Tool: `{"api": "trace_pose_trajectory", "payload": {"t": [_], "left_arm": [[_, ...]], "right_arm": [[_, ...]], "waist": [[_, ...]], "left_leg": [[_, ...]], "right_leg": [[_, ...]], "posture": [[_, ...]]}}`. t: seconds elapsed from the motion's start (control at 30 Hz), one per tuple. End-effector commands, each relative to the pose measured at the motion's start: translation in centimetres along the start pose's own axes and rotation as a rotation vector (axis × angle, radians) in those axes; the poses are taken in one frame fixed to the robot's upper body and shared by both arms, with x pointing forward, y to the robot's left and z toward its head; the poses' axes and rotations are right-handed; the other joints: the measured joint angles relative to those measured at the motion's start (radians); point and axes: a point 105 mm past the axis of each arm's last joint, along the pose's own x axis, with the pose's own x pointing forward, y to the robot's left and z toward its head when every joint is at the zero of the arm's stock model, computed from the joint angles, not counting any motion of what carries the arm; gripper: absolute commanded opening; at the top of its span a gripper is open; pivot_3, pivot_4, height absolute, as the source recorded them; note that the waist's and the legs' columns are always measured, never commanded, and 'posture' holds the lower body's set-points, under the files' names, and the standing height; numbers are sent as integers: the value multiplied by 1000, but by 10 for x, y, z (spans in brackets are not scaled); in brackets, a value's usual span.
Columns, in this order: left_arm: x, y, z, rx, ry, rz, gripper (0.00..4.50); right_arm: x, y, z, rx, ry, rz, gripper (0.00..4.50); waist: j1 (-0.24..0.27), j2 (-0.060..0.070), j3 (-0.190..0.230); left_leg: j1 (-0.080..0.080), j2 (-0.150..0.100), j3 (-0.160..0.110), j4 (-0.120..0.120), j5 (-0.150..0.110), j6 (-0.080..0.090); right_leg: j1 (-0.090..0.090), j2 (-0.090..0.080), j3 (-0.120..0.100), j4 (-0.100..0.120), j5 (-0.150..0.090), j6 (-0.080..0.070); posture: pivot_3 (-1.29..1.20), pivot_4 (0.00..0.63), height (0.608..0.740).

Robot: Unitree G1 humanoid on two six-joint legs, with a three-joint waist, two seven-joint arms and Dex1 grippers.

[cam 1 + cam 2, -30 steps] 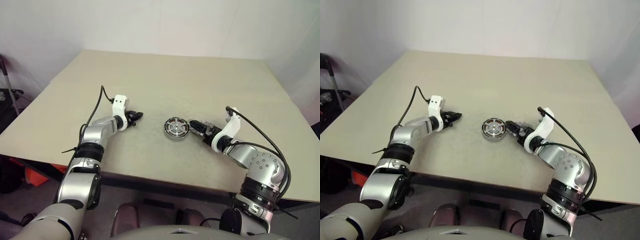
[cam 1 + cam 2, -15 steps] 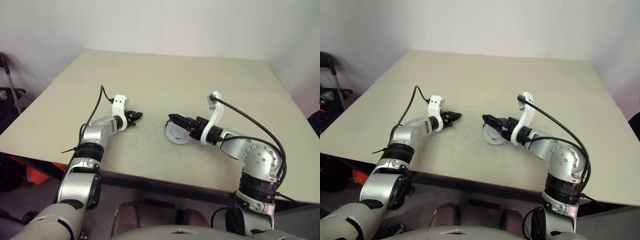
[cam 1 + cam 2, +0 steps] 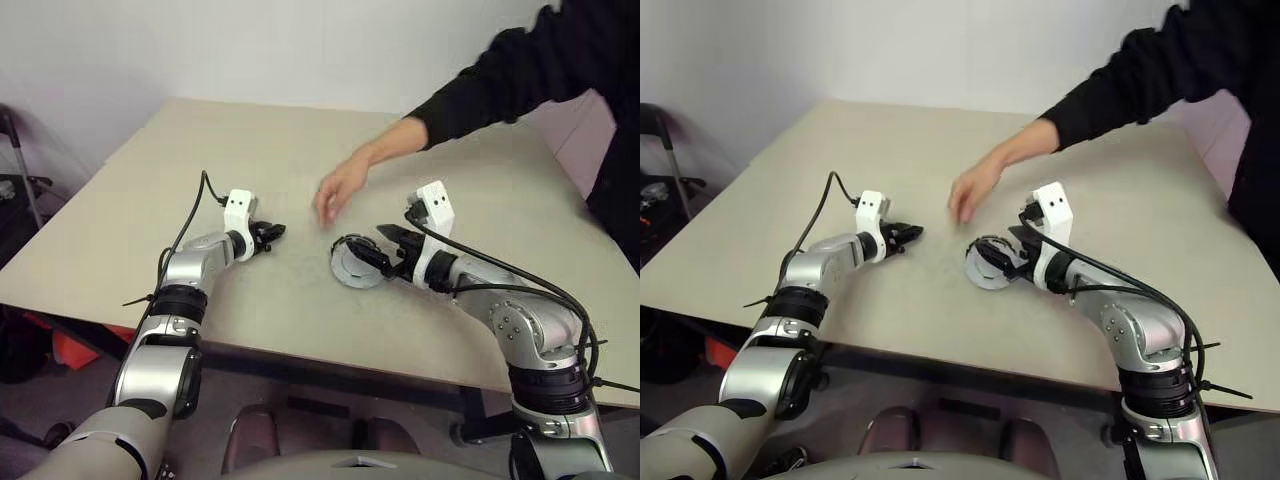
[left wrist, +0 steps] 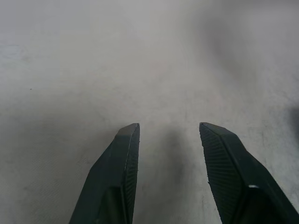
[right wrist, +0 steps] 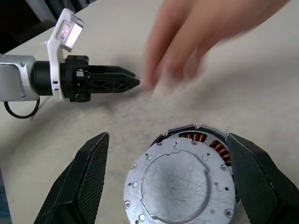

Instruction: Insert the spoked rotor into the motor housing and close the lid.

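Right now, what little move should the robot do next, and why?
Probably wait and hold the right pincer where it is. Its fingers stand open around the motor housing, not gripping it, and a person's hand is reaching over the table just beyond it. Moving now might bump the hand.

No readable text, label, brand, number or sign appears on any surface in these views.
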Motion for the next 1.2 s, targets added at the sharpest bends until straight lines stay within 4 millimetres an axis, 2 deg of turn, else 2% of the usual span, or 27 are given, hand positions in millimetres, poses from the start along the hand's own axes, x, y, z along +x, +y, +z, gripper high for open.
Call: {"api": "trace_pose_trajectory", "payload": {"t": [0.03,0.23,0.43,0.73,0.9,1.03,1.2], "left_arm": [[-2,-3,19,34,-57,-9,2166],[-3,-1,18,31,-58,-3,2166],[-2,-1,18,30,-60,-3,2166],[-11,-11,32,100,-113,-98,2166],[-20,-18,38,138,-135,-178,2166],[-20,-20,34,141,-123,-179,2166],[-19,-24,32,133,-119,-201,2166]], "right_arm": [[-10,-11,8,-78,-14,-50,4470],[-40,-72,-1,-97,84,-326,4470],[-58,-105,-18,-93,163,-500,4470],[-56,-106,-12,-159,144,-478,4470],[-60,-118,-4,-199,147,-513,4470],[-63,-124,-3,-236,172,-538,4470],[-61,-121,0,-208,148,-521,4470]], "waist": [[0,0,0],[0,0,0],[-4,0,0],[-9,0,0],[-9,0,0],[-9,0,0],[-10,0,0]], "left_leg": [[0,0,0,0,0,0],[-1,0,0,3,-1,2],[-2,0,0,5,-3,5],[-3,1,0,10,-6,10],[-3,1,0,11,-7,12],[-3,1,0,12,-7,12],[-3,1,0,12,-7,12]], "right_leg": [[0,0,0,0,0,-1],[0,0,0,0,2,-3],[0,0,0,1,2,-3],[0,0,0,1,2,-4],[0,-1,0,2,2,-4],[0,-1,0,2,2,-4],[0,-1,0,2,2,-4]], "posture": [[0,0,740],[0,0,740],[0,0,740],[0,0,740],[0,0,740],[0,0,740],[0,0,740]]}}
